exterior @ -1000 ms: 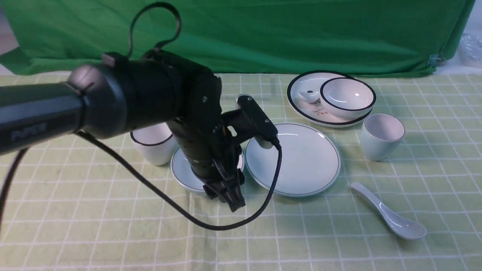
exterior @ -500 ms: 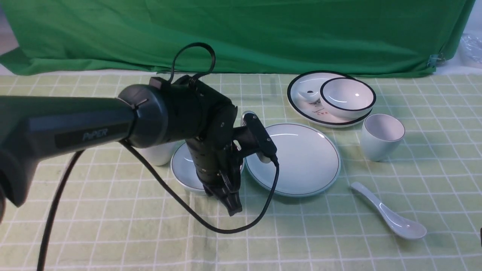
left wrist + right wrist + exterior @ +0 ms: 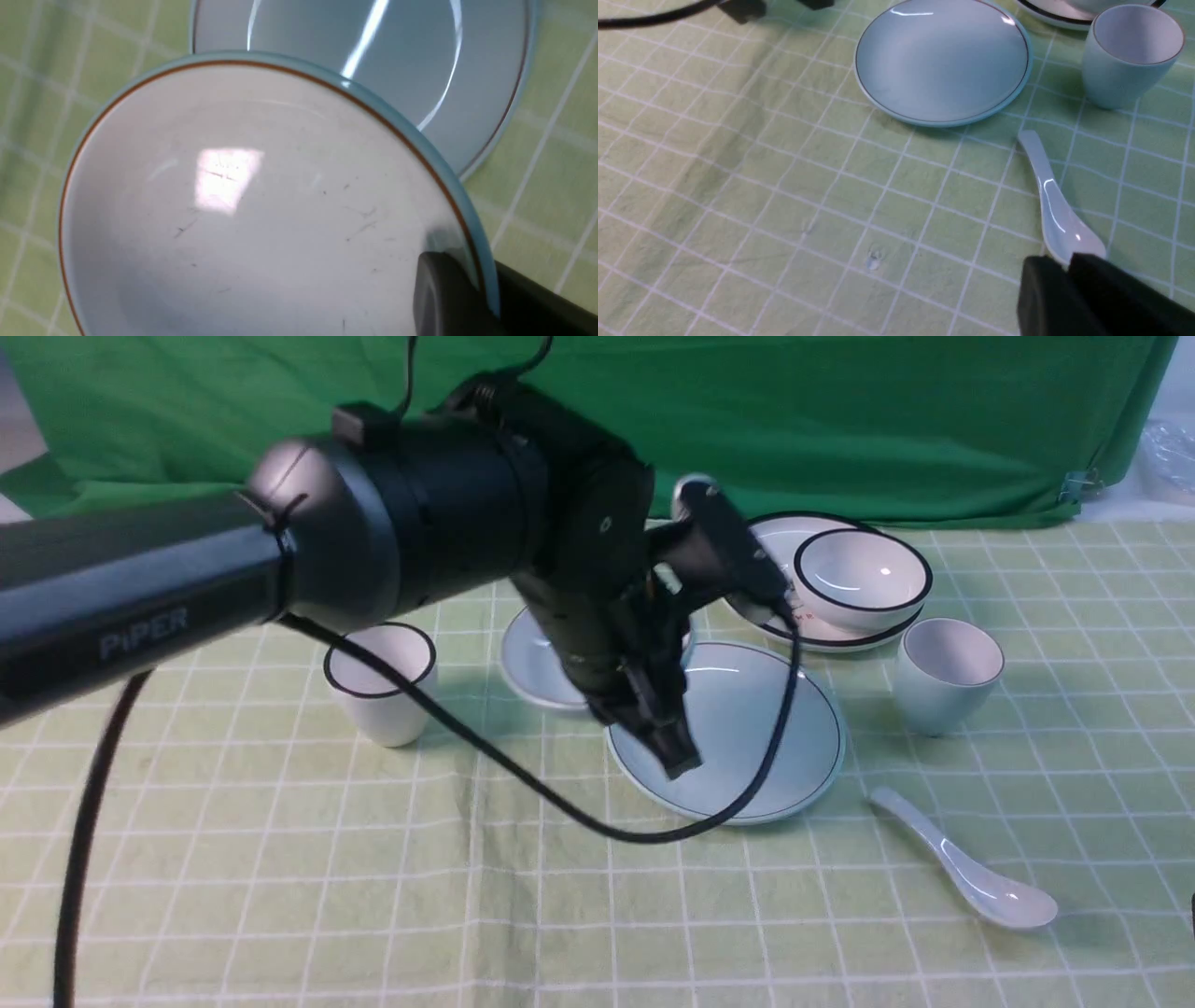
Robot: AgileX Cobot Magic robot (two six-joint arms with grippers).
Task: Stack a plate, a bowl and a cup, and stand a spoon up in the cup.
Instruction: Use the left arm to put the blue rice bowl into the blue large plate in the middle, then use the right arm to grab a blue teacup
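Observation:
My left gripper [image 3: 667,742] is shut on the rim of the pale blue-green bowl [image 3: 537,658] and holds it off the cloth, at the left edge of the plate [image 3: 756,737]. In the left wrist view the bowl [image 3: 257,210] fills the frame, its rim pinched between my gripper's [image 3: 486,289] jaws, and it overlaps part of the plate [image 3: 373,56] below. The cup [image 3: 945,674] stands right of the plate. The white spoon [image 3: 971,877] lies in front of the cup. My right gripper [image 3: 1064,266] is shut and empty high above the table.
A white cup with a black rim [image 3: 381,681] stands at the left. A black-rimmed white plate [image 3: 756,583] holding a black-rimmed white bowl [image 3: 864,574] sits behind the plate. A green backdrop [image 3: 747,420] closes the far side. The left arm's cable [image 3: 523,784] hangs over the cloth.
My left arm has lifted the bowl off the cloth and carried it up and to the right, to the plate's left edge. The other dishes and the spoon have not moved.

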